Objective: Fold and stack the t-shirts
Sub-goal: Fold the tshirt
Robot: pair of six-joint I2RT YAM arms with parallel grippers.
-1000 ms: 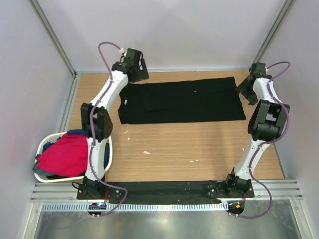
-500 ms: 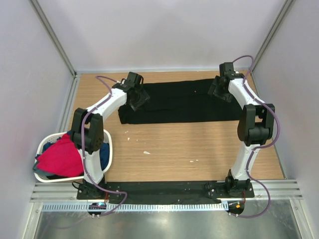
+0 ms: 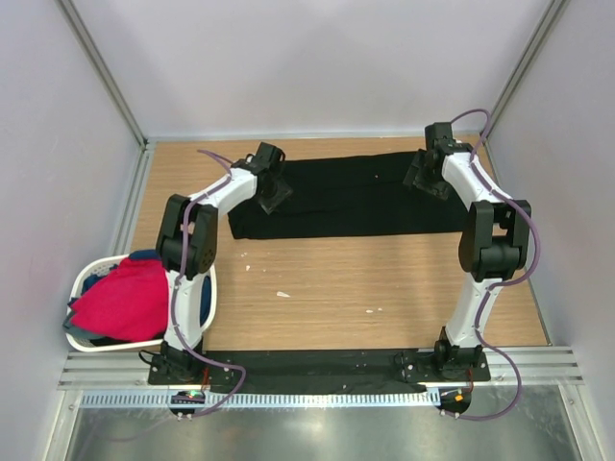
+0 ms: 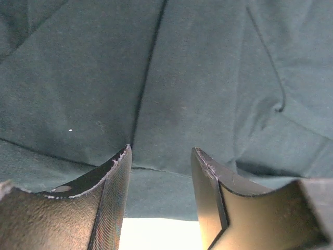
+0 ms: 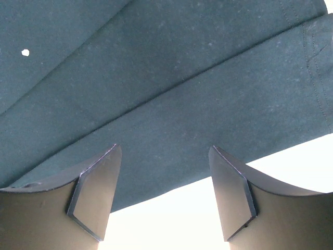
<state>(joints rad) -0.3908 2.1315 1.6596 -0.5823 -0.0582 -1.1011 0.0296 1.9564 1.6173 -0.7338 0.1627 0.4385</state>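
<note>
A large black t-shirt (image 3: 351, 197) lies folded lengthwise into a long strip across the far part of the wooden table. My left gripper (image 3: 274, 192) is open just above the strip's left end; in the left wrist view the dark cloth (image 4: 171, 88) fills the picture above the open fingertips (image 4: 117, 166). My right gripper (image 3: 423, 178) is open above the strip's far right part; in the right wrist view the cloth (image 5: 156, 78) and its edge lie between the fingers (image 5: 99, 172). A red/pink t-shirt (image 3: 125, 303) and a blue one (image 3: 144, 256) lie in the basket.
A white oval plastic basket (image 3: 82, 338) stands at the table's left near edge, beside the left arm's base. Small white specks (image 3: 282, 294) lie on the wood in the middle. White walls and metal posts enclose the table on three sides.
The left gripper has come down close above the black t-shirt's left end; the right one has moved inward over its right part without coming down. The t-shirt has not visibly moved.
</note>
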